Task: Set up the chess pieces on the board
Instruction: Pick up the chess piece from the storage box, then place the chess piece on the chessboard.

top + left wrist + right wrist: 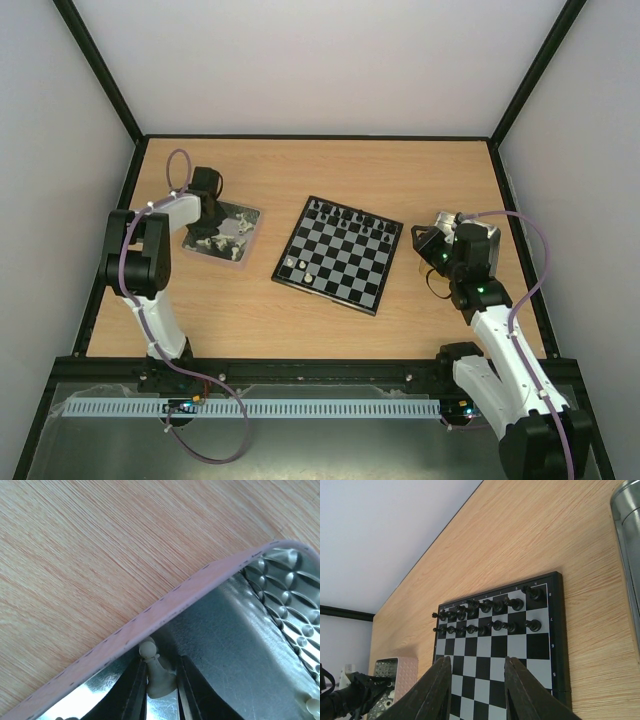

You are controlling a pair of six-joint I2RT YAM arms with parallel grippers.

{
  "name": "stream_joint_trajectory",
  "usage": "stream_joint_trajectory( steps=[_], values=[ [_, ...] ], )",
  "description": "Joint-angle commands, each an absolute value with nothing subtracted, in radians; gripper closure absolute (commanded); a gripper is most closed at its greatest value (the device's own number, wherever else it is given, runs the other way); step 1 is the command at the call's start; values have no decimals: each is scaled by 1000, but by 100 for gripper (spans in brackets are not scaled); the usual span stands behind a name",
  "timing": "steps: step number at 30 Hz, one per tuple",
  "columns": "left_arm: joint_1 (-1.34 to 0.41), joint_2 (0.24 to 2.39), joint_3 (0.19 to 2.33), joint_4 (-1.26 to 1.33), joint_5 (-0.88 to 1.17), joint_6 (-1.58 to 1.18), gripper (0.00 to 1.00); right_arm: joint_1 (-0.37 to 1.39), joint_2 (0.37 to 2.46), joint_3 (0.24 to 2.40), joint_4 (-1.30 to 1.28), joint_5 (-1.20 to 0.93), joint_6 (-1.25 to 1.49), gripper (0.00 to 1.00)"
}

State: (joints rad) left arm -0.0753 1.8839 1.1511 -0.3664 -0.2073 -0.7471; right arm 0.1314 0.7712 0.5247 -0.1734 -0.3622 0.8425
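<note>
The checkered board (340,255) lies mid-table; it also shows in the right wrist view (520,655). Black pieces (352,217) fill its far two rows, seen also in the right wrist view (485,615). A few white pieces (298,266) stand at its near left corner. My left gripper (210,212) is down in the metal tray (222,233), shut on a cream-white pawn (159,672) beside the tray's pink rim (165,605). My right gripper (432,243) is open and empty, right of the board; its fingers (442,690) frame the board.
Several white pieces (228,240) lie loose in the tray, one at the edge of the left wrist view (312,706). A second metal container (627,525) stands right of the board. Black frame rails edge the table.
</note>
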Motion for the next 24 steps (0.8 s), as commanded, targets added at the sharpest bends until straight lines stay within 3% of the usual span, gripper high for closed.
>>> stream_joint_trajectory(
  steps=[1,10,24],
  values=[
    [-82,1873,1153,-396,-198,-729,86,137,770,519,-151,-359,845,71],
    [-166,1714,1126,-411,-93,-670,86,137,781,519,-147,-372,846,71],
    [-410,1513,1129,-337,371,-420,85,205,893,561,-40,-555,867,70]
  ],
)
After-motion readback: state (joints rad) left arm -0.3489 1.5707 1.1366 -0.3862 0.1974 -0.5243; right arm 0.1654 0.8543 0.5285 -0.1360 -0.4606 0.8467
